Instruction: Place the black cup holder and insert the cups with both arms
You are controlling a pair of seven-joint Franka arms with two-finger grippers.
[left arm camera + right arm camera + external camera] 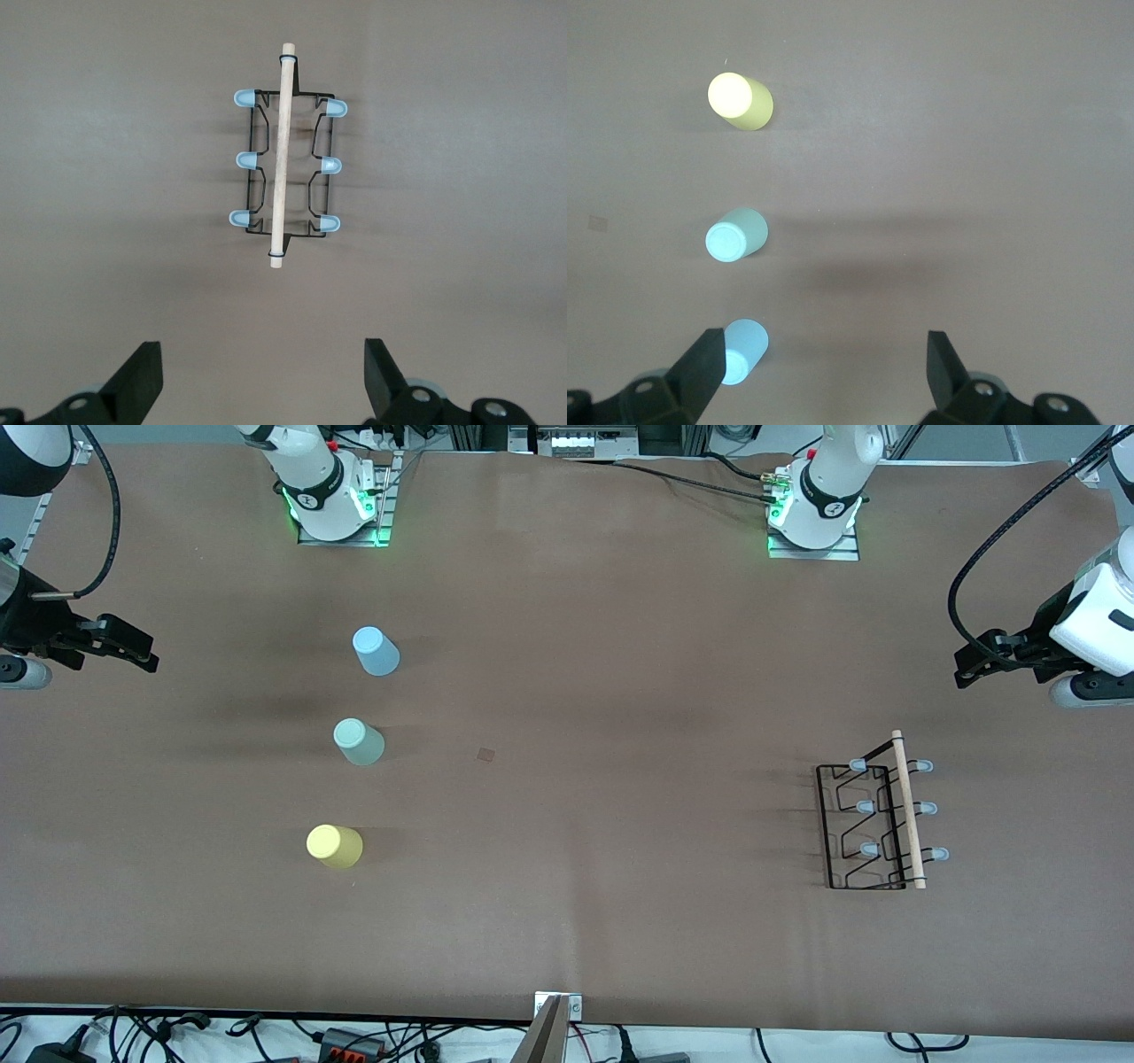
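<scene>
Front view: blue cup [376, 651], green cup [358, 742] and yellow cup [334, 846] stand upside down in a row toward the right arm's end, yellow nearest the camera. Holder [873, 824] sits toward the left arm's end. Right gripper [133, 651] and left gripper [970, 669] hang over table [585, 691] edges, empty.

Left wrist view: fingers [142, 376] wide, holder [283, 164] ahead of them, apart.

Right wrist view: fingers [943, 359] wide, blue cup [742, 350] just beside one fingertip, green [735, 235] and yellow [740, 99] further out.
</scene>
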